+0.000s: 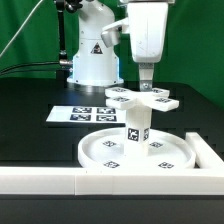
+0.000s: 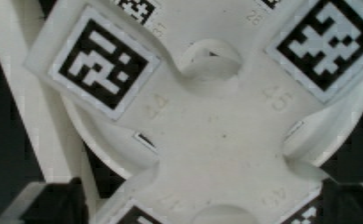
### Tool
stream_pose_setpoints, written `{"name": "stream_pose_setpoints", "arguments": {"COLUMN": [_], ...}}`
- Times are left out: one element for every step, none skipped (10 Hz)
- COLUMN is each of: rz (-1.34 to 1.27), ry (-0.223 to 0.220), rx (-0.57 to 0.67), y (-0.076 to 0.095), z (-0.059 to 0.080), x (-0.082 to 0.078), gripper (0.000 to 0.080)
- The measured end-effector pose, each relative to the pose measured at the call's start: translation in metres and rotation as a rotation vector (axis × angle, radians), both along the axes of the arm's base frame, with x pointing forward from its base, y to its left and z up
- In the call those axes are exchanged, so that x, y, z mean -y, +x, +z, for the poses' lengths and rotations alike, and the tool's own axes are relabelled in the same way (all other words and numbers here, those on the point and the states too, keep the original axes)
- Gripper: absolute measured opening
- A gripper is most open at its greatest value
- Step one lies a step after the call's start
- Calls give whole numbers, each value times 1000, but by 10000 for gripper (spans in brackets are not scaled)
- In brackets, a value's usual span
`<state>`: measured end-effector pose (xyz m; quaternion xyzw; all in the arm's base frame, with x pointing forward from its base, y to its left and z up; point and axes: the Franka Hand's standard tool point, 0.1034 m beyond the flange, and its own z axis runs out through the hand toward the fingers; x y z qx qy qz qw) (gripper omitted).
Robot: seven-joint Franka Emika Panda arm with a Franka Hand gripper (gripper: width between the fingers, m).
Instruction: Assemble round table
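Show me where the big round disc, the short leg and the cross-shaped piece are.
Round disc (image 1: 100, 148): exterior view, its flat bare floor.
Short leg (image 1: 136, 128): exterior view, its tagged side.
Cross-shaped foot piece (image 1: 118, 96): exterior view, one tagged arm.

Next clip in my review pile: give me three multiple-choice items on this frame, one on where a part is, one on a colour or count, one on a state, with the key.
1. Where does the short cylindrical leg stand?
A. On the round disc
B. On the marker board
C. Flat on the black table

2. What colour is the cross-shaped foot piece?
A. Black
B. White with black-white tags
C. Green

3. How does the leg stand?
A. Lying on its side
B. Hanging in the air
C. Upright

Key: 1 A, the leg's base sits near the disc's middle. 2 B, the exterior and wrist views show white plastic with square tags. 3 C, the leg is vertical, with the foot piece at its top under the gripper.
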<state>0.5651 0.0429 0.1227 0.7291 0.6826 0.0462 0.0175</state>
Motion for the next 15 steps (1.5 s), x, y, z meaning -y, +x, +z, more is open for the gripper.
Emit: {"name": "stream_pose_setpoints", "arguments": {"rz": [85, 114, 98, 74, 38, -3, -31, -34, -35, -35, -35, -35, -36, -38, -40], "ry": [-13, -18, -16, -14, -11, -7, -5, -5, -5, -5, -5, -5, -5, -5, -5], "rx": [7, 3, -2, -8, -13, -19, -25, -27, -30, -31, -32, -34, -35, -35, -35], "y": [-1, -4, -5, -6, -7, -8, -9, -9, -10, -10, -10, -11, -11, -11, -11], "z": [-2, -4, -6, -9, -11, -12, -14, -16, -18, -18, -19, -20, -21, -21, -21], "x": [2, 3, 2, 2, 1, 0, 0, 1, 1, 1, 1, 1, 2, 3, 5], "gripper": [649, 649, 649, 649, 649, 649, 649, 649, 649, 649, 649, 649, 622, 622, 451]}}
